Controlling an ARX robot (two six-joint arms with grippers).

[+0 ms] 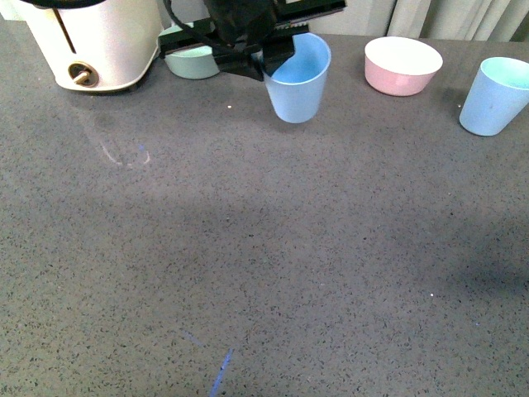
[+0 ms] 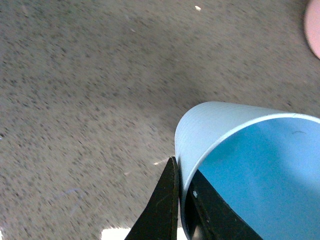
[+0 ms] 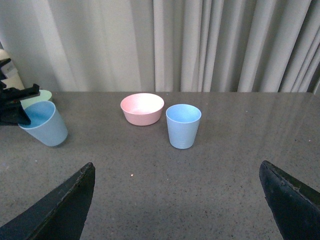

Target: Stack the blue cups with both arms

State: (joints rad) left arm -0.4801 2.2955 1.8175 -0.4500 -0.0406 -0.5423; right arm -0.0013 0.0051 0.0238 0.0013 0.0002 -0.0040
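Both blue cups were light, matte, tapered and handleless. The tilted cup (image 1: 299, 83) hung at the far middle of the grey speckled bench (image 1: 248, 248), between the green bowl (image 1: 192, 62) and the pink bowl (image 1: 403, 66). Whether its base touched the bench could not be told. The left jaws pinched its rim, one finger (image 2: 162, 205) outside the wall and the other inside. The upright cup (image 1: 496, 99) stood at the far right, beyond the pink bowl. The right jaws were spread wide and empty.
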